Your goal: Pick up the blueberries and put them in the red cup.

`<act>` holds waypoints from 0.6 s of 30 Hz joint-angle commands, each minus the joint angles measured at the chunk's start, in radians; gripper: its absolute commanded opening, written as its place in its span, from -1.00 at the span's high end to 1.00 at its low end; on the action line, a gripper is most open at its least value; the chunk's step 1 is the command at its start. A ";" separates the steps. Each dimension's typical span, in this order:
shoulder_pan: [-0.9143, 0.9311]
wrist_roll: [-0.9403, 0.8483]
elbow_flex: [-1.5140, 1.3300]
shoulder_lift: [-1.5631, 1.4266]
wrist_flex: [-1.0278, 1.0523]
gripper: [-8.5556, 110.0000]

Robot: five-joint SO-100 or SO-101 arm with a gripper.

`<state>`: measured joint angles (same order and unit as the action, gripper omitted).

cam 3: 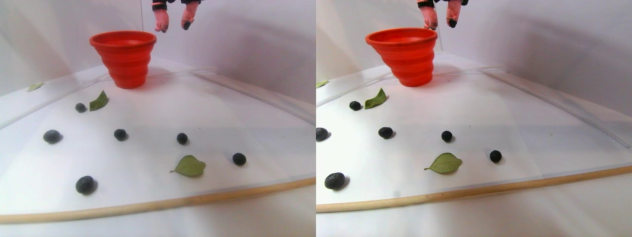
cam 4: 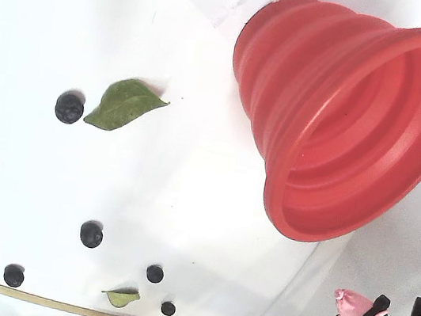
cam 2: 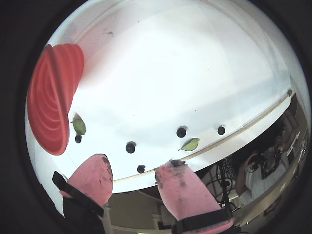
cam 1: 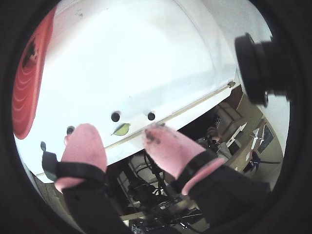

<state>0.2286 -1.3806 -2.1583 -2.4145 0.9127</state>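
No readable text, labels or numbers anywhere (every surface shown is plain).

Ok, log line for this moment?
gripper: open, empty, raised behind cup | blueberries: six on table | cup: upright, looks empty

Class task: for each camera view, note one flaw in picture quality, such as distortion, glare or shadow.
Both wrist views: fisheye with black circular borders, the white table blown out by glare. Stereo pair view: the red cup casts a soft shadow, the table edge curves. Fixed view: the cup looks tipped sideways, the surface overexposed.
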 commanded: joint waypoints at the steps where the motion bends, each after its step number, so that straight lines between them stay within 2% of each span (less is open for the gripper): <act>1: 0.040 -0.005 -0.014 -0.071 0.012 0.56; 18: 0.107 -0.021 -0.181 -0.058 -0.049 0.57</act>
<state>0.3083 -1.3852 -2.3286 -2.4160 0.8682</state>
